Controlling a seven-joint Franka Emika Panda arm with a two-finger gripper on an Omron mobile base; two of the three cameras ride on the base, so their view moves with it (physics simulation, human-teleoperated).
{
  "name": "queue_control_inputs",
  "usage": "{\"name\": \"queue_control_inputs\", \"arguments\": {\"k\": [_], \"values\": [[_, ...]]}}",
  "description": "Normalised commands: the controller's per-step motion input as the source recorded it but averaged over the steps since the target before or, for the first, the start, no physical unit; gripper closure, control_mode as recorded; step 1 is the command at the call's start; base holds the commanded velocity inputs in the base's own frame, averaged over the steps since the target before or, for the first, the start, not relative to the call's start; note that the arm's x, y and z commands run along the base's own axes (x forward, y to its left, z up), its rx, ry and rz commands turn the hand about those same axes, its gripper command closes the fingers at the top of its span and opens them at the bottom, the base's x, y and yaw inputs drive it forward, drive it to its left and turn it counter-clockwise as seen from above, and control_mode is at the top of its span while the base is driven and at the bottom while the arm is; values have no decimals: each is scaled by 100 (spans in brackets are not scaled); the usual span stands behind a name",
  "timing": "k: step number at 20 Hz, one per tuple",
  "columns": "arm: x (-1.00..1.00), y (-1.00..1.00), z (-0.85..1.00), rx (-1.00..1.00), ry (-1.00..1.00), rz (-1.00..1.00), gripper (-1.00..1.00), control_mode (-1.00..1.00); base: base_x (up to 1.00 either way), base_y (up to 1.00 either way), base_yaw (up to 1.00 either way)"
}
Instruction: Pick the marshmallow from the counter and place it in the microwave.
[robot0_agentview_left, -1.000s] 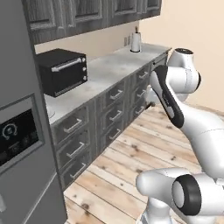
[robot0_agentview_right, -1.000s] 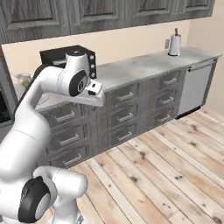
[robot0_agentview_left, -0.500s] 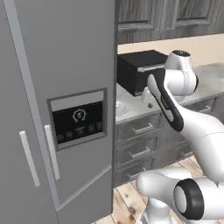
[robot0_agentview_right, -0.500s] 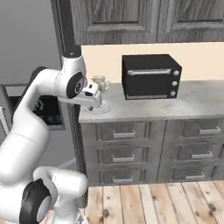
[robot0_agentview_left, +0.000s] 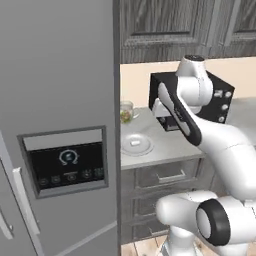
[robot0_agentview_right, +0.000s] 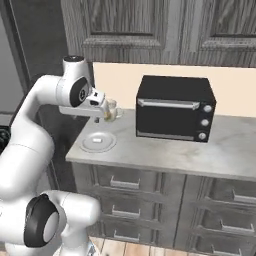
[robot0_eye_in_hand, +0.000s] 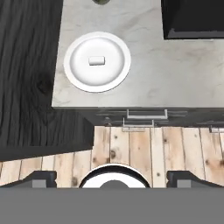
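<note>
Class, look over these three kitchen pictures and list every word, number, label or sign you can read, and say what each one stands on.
No words or numbers can be read anywhere in these pictures.
Fridge panel: a pale round symbol above a row of small icons, too blurred to read.
Black toaster oven: three plain knobs with no legible markings.
Plate, marshmallow and counter: no text on them.

Even, flat rendered light; faint shadows, no glare; textures perhaps slightly soft.
</note>
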Motion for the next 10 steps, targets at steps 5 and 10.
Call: {"name": "queue_control_inputs", "arguments": {"k": [5,10], "values": [[0,0,0,0,0,0,-100,100,34,-63,10],[0,0,0,0,0,0,-100,100,22,0,38]]}}
